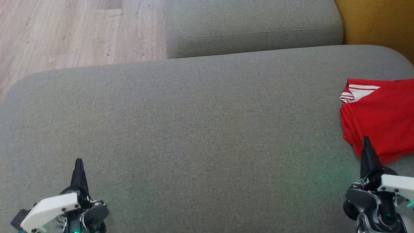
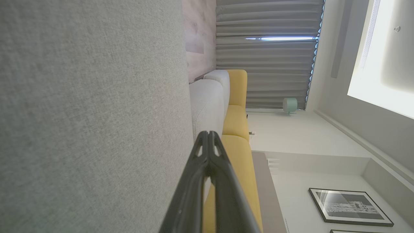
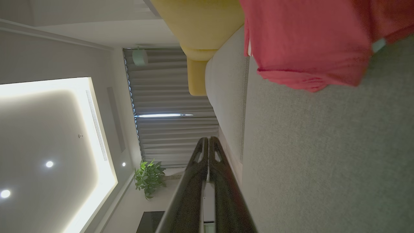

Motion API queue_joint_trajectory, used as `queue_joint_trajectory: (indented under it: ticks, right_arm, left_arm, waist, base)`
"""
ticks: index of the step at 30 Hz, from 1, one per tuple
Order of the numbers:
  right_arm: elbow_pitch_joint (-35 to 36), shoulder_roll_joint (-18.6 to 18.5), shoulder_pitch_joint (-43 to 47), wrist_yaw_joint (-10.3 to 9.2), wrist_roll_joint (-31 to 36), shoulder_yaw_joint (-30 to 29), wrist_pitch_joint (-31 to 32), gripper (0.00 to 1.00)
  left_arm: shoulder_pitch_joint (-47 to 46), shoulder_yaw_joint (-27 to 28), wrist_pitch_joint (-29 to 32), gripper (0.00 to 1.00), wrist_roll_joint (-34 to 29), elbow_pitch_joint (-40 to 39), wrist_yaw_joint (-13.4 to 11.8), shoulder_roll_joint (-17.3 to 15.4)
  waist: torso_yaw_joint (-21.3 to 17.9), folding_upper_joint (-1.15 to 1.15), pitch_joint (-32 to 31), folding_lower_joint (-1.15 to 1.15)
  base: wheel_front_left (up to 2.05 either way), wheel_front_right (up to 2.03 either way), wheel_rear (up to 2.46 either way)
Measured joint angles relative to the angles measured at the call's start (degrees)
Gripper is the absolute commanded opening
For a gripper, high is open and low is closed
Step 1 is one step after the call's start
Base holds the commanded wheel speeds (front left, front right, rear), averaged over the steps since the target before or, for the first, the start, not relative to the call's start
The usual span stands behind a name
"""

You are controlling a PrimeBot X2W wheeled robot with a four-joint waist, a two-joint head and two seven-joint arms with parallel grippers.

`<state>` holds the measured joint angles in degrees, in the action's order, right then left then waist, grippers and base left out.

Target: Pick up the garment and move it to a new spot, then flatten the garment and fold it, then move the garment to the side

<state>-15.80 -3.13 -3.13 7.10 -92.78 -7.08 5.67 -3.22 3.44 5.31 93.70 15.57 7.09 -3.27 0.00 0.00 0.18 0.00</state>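
Observation:
The garment is red with a white striped trim and lies folded at the right edge of the grey sofa seat; the right wrist view catches it too. My right gripper is shut and empty, its tip just at the garment's near edge in the head view. In its own wrist view the right gripper has both fingers pressed together. My left gripper hovers over the seat's lower left, shut on nothing, far from the garment. The left wrist view shows that left gripper closed as well.
The grey seat cushion spreads wide between the two arms. A second grey cushion lies behind it, with wooden floor at the upper left and a yellow cushion at the upper right.

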Motion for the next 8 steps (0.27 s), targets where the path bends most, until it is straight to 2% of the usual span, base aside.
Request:
queue_joint_trajectory:
  ticks: [8]
  right_arm:
    - [0.0, 0.1, 0.0, -0.01, 0.0, -0.1, 0.1, 0.00]
  left_arm:
    - [0.0, 0.1, 0.2, 0.00, -0.1, 0.0, 0.0, 0.0]
  waist:
    - [0.0, 0.00, 0.0, 0.00]
  base:
    - [0.00, 0.00, 0.00]
